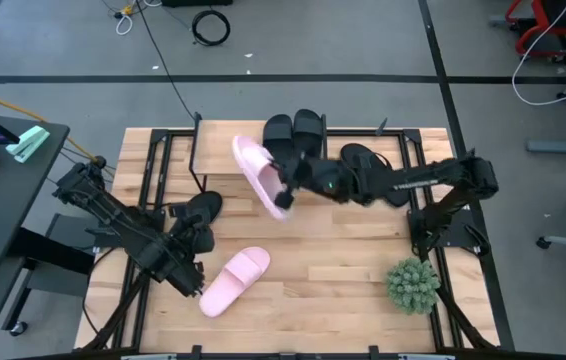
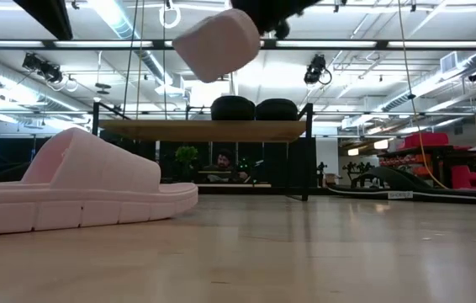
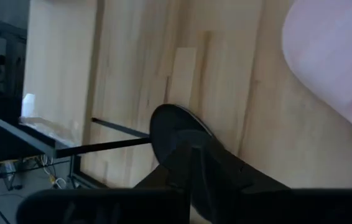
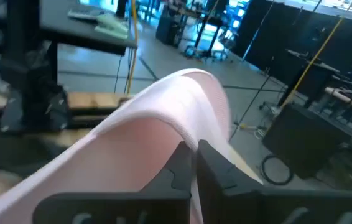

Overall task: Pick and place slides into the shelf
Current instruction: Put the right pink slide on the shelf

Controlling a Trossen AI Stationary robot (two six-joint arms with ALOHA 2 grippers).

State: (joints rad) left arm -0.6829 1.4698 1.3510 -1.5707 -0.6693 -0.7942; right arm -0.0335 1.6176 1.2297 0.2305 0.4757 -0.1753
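The right gripper [image 1: 291, 186], clamped on the band of a pale pink foam slide [image 1: 260, 175], holds it above the slatted wooden desk [image 1: 343, 270] beside the low wood-topped shelf [image 1: 217, 144]; best levelled before lowering next to two black broad-band slides [image 1: 293, 129]. The left gripper [image 1: 185, 238] is empty above a thin black flip-flop [image 3: 182, 134].
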